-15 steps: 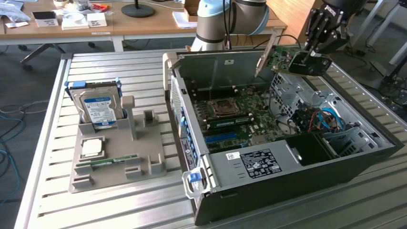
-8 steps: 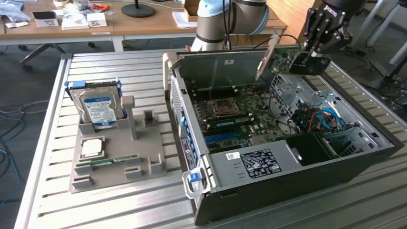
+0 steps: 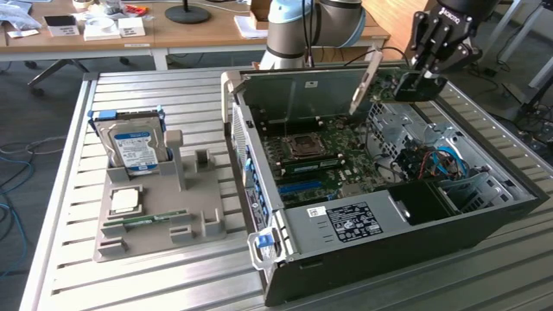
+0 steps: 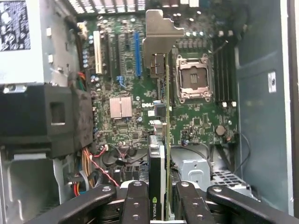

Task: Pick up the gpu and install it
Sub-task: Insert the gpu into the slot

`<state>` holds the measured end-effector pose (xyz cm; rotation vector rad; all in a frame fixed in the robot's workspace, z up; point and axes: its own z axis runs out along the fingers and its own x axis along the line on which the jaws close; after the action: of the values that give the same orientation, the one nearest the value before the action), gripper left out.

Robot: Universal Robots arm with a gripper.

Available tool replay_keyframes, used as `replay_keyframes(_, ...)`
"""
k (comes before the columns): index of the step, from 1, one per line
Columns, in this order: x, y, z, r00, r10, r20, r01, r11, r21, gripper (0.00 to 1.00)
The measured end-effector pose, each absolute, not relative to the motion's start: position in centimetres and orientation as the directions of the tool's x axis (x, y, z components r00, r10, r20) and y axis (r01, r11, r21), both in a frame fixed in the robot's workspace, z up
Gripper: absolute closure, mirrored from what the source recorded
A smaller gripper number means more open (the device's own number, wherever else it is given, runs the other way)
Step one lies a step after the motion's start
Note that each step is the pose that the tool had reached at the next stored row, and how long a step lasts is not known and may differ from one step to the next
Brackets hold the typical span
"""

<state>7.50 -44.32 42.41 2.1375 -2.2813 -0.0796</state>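
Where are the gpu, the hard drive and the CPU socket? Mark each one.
gpu (image 4: 161, 35), wrist view, on its pale metal bracket.
hard drive (image 3: 138, 152), exterior view, on its blue label.
CPU socket (image 4: 195, 78), wrist view, on its open middle.

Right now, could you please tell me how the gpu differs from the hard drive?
The gpu hangs in the gripper over the open computer case; the hard drive stands in the grey holder on the table, untouched. The gpu is a thin dark card with a pale metal bracket; the hard drive is a thicker silver block with a blue label. Both are rectangular parts, and neither is installed in the case.
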Motion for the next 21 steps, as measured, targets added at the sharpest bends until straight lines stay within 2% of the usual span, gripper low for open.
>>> replay_keyframes(6,7.5,-44.32,42.38,0.028,-0.999,-0.024,-0.998,-0.029,0.047,0.73)
replay_keyframes(11,7.49,-44.32,42.37,0.03,-0.999,-0.024,-0.998,-0.031,0.046,0.73)
replay_keyframes(16,6.99,-44.32,42.22,0.031,-0.999,-0.023,-1.0,-0.031,-0.004,0.73)
replay_keyframes(21,6.84,-44.32,42.03,-0.01,-1.0,-0.023,-1.0,0.01,-0.006,0.73)
